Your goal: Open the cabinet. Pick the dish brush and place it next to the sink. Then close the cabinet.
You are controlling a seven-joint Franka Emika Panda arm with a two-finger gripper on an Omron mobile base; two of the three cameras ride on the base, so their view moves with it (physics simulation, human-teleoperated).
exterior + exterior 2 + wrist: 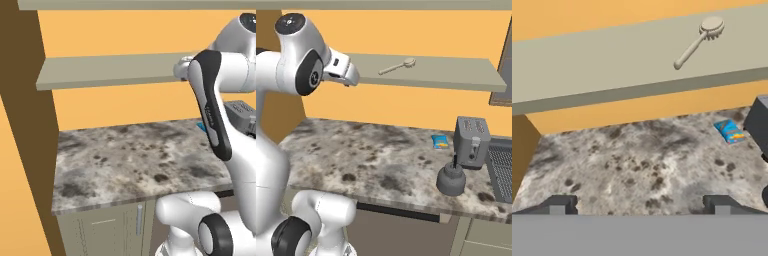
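Gripper [639, 206] fingers stand fully apart and empty, raised above the counter [637, 160]. Shelf [456, 72] is exposed, so opening appears done. Dish brush [398, 65] lies on that shelf, ungrasped. Remaining: pick, placement beside the sink [502, 170], cabinet closing

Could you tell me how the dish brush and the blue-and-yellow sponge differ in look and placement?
The dish brush lies up on the shelf, while the sponge sits lower, on the speckled counter near the toaster. The dish brush is pale cream with a round head and a thin handle; the sponge is a flat blue-and-yellow rectangle. The dish brush is long and slender, the sponge compact. Both lie flat and untouched, apart from the gripper.
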